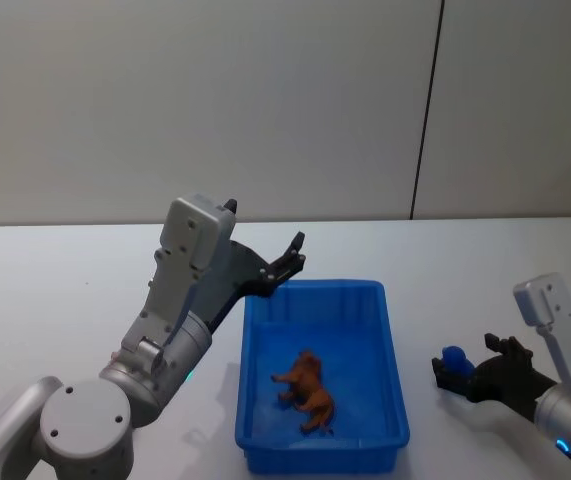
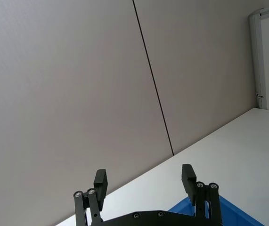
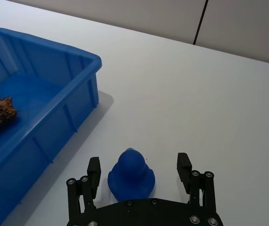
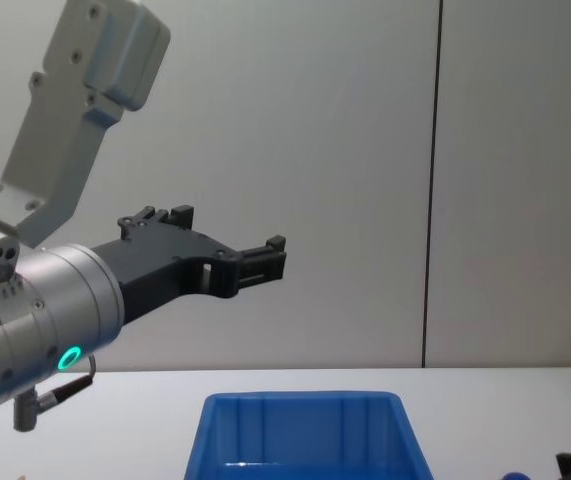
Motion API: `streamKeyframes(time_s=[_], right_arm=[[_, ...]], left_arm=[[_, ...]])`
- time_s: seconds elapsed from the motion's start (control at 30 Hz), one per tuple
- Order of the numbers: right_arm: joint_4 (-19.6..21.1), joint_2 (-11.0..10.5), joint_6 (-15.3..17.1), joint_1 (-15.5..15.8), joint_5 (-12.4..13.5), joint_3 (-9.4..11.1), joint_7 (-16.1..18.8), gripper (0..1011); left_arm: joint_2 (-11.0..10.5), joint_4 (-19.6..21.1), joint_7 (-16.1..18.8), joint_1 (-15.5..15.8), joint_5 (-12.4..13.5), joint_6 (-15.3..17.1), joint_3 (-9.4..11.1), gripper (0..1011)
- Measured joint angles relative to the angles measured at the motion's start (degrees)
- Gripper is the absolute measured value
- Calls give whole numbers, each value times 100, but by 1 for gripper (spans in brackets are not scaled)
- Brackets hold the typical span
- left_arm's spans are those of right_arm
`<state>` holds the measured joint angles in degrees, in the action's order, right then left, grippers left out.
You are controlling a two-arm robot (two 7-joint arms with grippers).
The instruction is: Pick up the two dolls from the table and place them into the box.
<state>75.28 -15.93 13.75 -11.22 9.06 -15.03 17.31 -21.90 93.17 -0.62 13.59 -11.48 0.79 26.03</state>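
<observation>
- Head view: the box [image 1: 395, 372] sat lower centre on the desk [image 1: 65, 290] with the reddish-brown doll [image 1: 308, 392] lying on its floor, so that one looked done. The blue doll [image 1: 454, 357] stood on the desk at lower right, near the box, with the right end effector [image 1: 465, 366] placed around it. The left end effector [image 1: 290, 262] hung over the box's upper-left corner, carrying nothing.
- Left wrist view: its fingers [image 2: 100, 181] were spread apart with wall, desk and a bit of the box's edge between them. It looked idle, and I'd have left it there.
- Right wrist view: this was the useful one. The right fingers [image 3: 94, 168] were wide apart, one on each side of the blue doll at bottom centre, with a gap on both sides and no contact yet. The doll looked rounded and smooth with a wider base, so I'd have closed low and centred on the body so it couldn't squirt out. Then I'd have lifted well above the thick rim before swinging toward the box at the left of the frame.
- Chest view: the left end effector sat middle left, high above the box at bottom centre, well out of the way.
</observation>
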Motion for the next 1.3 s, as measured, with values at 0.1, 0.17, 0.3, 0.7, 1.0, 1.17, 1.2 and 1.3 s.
streamKeyframes(time_s=[0.1, 0.17, 0.3, 0.7, 1.0, 1.17, 1.2, 1.3], right_arm=[[-83, 21, 41, -54, 6, 1, 11, 942], [-135, 34, 73, -89, 9, 1, 21, 922], [-197, 49, 135, -135, 15, 2, 41, 819], [-259, 66, 222, -198, 51, 9, 94, 448], [-170, 72, 180, -191, 80, -3, 116, 265], [-52, 74, 75, -167, 98, -20, 135, 232], [1, 76, 35, -157, 103, -26, 147, 225], [139, 82, -50, -142, 120, -45, 194, 205]], left_arm=[[0, 0, 0, 0, 0, 0, 0, 1001], [0, 0, 0, 0, 0, 0, 0, 1001], [0, 0, 0, 0, 0, 0, 0, 1001], [0, 0, 0, 0, 0, 0, 0, 1001], [0, 0, 0, 0, 0, 0, 0, 1001], [0, 0, 0, 0, 0, 0, 0, 1001], [0, 0, 0, 0, 0, 0, 0, 1001], [0, 0, 0, 0, 0, 0, 0, 1001]])
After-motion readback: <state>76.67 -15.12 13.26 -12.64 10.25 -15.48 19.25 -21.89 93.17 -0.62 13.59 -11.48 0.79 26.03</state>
